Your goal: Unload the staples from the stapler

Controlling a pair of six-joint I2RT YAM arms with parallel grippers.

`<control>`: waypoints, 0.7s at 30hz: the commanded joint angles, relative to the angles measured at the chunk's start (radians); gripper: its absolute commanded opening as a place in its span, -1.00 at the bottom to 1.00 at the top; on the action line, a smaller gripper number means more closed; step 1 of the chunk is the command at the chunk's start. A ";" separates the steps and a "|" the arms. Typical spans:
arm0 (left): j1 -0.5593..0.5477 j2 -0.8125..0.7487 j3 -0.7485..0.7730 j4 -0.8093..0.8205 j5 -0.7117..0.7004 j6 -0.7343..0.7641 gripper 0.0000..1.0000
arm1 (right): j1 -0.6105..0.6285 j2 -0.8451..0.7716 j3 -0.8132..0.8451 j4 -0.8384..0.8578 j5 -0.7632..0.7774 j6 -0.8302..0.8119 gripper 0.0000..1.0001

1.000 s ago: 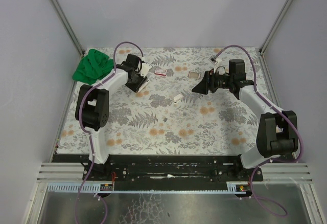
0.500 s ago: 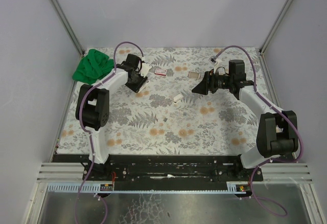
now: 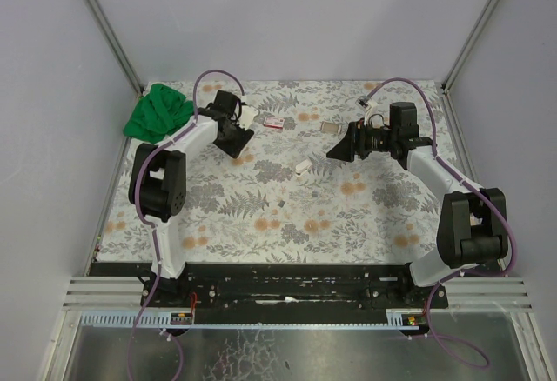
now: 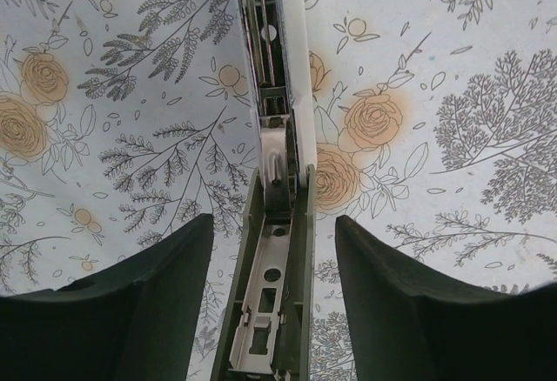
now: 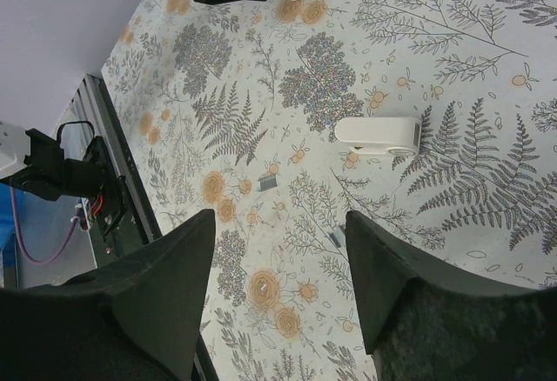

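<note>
Lying flat on the flowered table (image 3: 383, 220), the stapler (image 4: 271, 94) is folded open, and in the left wrist view its long axis runs straight up the frame, green base nearest the camera and white arm pointing away. Its bare metal channel faces upward. The left gripper (image 4: 271, 220) hangs low over it, fingers apart on either side of the base with a slim gap each way, clamped on nothing. That arm reaches to the far left part of the table, just beside a green cloth (image 3: 157, 111) bunched in the corner and near a red-and-white box (image 3: 273, 122). The staples (image 5: 268, 183) lie as two separate tiny grey bits on the open middle of the table, well apart from both grippers; which way they point is too small to tell. The right gripper (image 5: 278, 217) hovers high with its jaws spread and empty, aimed leftward over a small white stapler (image 5: 379, 135). Bare patterned surface stretches between the arms and toward the near edge.
</note>
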 commanded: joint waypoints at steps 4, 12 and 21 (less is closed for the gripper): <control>0.013 -0.002 0.064 -0.013 0.016 -0.009 0.47 | 0.000 -0.042 0.006 0.019 0.020 -0.024 0.44; 0.011 -0.052 0.158 -0.066 0.055 -0.038 1.00 | 0.000 -0.016 0.115 -0.153 0.292 -0.178 0.80; 0.011 -0.215 0.125 -0.073 0.100 -0.087 1.00 | 0.000 0.154 0.335 -0.296 0.608 -0.339 0.98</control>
